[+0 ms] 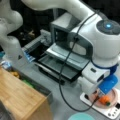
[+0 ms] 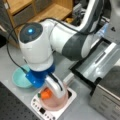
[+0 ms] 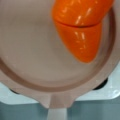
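Observation:
An orange carrot (image 3: 80,32) with a green top lies in a pink pan (image 3: 30,50), filling the upper right of the wrist view. The pan rests on a white toy stove (image 1: 110,111) at a front view's bottom right. My gripper (image 1: 100,97) hangs straight down over the pan, above the carrot (image 1: 105,100). Elsewhere in a front view the gripper (image 2: 50,93) hangs above the pan (image 2: 53,104). The fingers do not show in the wrist view.
An open toaster oven (image 1: 65,58) with its door down and a dark tray stands behind the stove. A teal bowl (image 2: 19,79) sits beside the stove (image 2: 37,106). A wooden shelf unit (image 1: 21,96) stands at a front view's bottom left.

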